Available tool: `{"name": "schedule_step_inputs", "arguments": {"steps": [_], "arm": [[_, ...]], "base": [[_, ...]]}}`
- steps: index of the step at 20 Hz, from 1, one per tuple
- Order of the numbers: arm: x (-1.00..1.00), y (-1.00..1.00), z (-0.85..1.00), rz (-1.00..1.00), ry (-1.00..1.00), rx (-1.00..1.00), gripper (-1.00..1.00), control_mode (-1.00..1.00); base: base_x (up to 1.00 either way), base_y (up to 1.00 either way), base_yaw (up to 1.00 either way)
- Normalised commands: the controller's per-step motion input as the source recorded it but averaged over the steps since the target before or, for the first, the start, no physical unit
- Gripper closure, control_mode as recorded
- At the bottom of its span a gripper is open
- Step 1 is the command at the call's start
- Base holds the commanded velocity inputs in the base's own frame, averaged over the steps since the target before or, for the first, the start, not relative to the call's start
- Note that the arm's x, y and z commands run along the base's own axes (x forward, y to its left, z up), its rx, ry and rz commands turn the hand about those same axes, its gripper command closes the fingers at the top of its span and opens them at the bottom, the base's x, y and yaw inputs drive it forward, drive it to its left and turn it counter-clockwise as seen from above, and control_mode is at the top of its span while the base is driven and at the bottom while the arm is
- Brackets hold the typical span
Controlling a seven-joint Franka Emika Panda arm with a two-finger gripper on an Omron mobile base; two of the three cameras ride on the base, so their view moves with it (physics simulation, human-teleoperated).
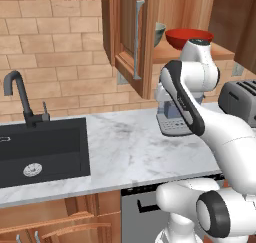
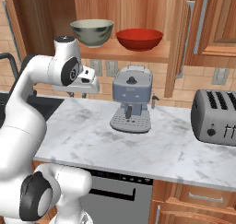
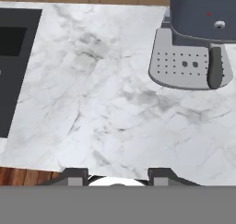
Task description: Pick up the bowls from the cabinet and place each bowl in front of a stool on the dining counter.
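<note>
1. A grey-blue espresso machine [image 2: 132,98] with a perforated drip tray stands on the white, grey-veined marble table [image 2: 152,144], directly below the cabinet shelf. In the hand view it sits at the upper right.
2. A boxy dark grey toaster [image 2: 215,117] rests on the same table, well to the right of the machine.
3. A matte black sink [image 1: 42,149] with a curved black faucet [image 1: 17,94] is set into the table at the left, backed by a tan brick wall [image 1: 50,47].
4. The reddish-brown wooden wall cabinet [image 2: 138,15] stands open; one door with a long silver bar handle [image 1: 137,39] swings out on the left of the opening.
5. On its wooden shelf [image 2: 133,52] sit the wide, shallow, glossy red bowl [image 2: 139,39] and, just to its left, the deeper pale grey-green bowl [image 2: 92,32]; they are close together, and whether they touch I cannot tell.
6. The hand [image 3: 118,174] points down at bare marble, left of the espresso machine. Both bowls are above it on the shelf, well apart from it.
7. The two dark finger tips stand apart with nothing between them; the hand is open and empty.
</note>
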Motion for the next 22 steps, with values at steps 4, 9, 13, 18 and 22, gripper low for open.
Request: {"name": "schedule_step_inputs", "arguments": {"steps": [4, 9, 13, 18, 22], "arm": [[0.00, -0.08, 0.00, 0.07, 0.00, 0.00, -1.00, -1.00], [0.00, -0.17, 0.00, 0.26, -0.15, -0.14, -1.00, -1.00], [-0.01, -0.12, 0.05, 0.32, -0.20, -0.28, -1.00, -1.00], [0.00, -0.03, 0.13, 0.33, -0.18, -0.32, -1.00, -1.00], [0.00, 0.00, 0.29, 0.35, -0.16, -0.31, -1.00, -1.00]], "base": [[0.00, 0.00, 0.00], [0.00, 0.00, 0.00], [0.00, 0.00, 0.00], [0.00, 0.00, 0.00], [0.00, 0.00, 0.00]]}}
